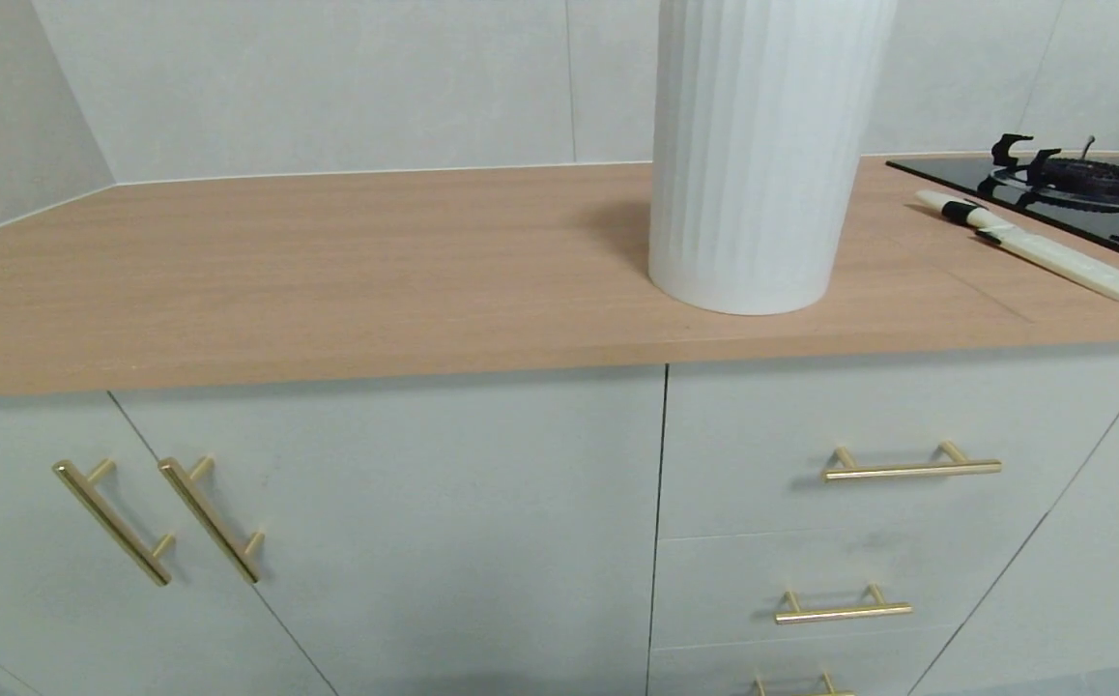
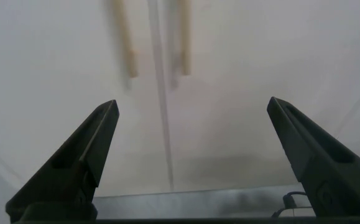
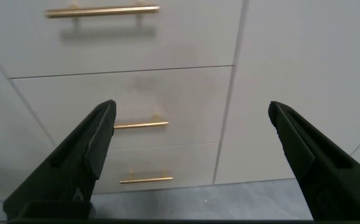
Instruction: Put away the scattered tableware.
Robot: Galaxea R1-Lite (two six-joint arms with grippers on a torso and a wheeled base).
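A cream knife with a black band (image 1: 1043,249) lies on the wooden counter (image 1: 328,271) at the far right, beside the stove. A tall white ribbed container (image 1: 762,155) stands on the counter right of centre. My left gripper (image 2: 192,115) is open, low in front of the white cabinet doors with two gold handles (image 2: 155,37). My right gripper (image 3: 192,118) is open, low in front of the white drawers with gold handles (image 3: 139,125). Nothing is between either pair of fingers.
A black gas stove (image 1: 1081,188) sits at the counter's far right. Below the counter are cabinet doors with gold handles (image 1: 158,522) on the left and stacked drawers (image 1: 907,469) on the right. Grey tiled walls close the back and left corner.
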